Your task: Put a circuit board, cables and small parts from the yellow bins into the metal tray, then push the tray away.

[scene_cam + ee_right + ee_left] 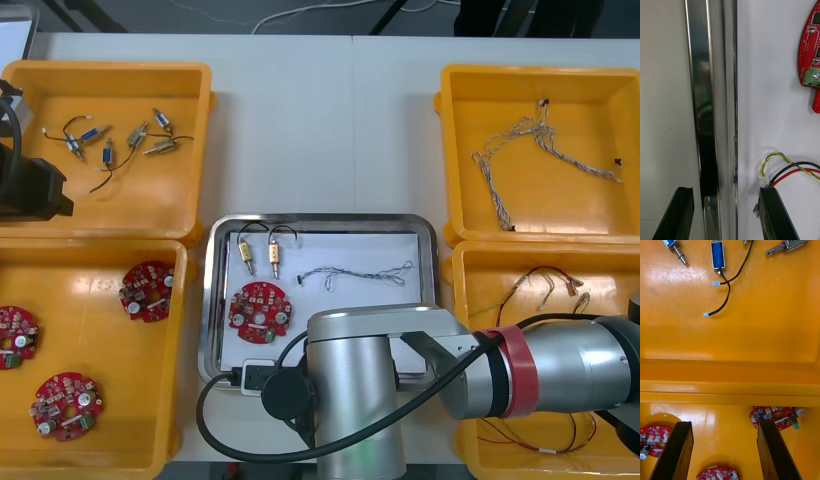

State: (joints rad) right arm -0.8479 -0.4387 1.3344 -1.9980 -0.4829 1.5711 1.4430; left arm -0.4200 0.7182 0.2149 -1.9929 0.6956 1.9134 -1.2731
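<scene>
Right end effector [725, 192] spread wide astride the rim of the metal tray [711, 93], tray white inside, between yellow bins [110, 72], red circuit board [810, 56] in it (front view adds small metal parts [259, 256], twisted cable [360, 272]), left end effector [724, 425] wide over bins.

The right arm [540, 370] is seen reaching in from the right edge across the lower middle of the front view, its silver links bent at a red-banded joint. The right gripper [725, 193] is aimed downward, jaws held wide apart. The left arm [28, 185] is parked at the upper left edge, and the left gripper [724, 425] is likewise spread wide.
</scene>
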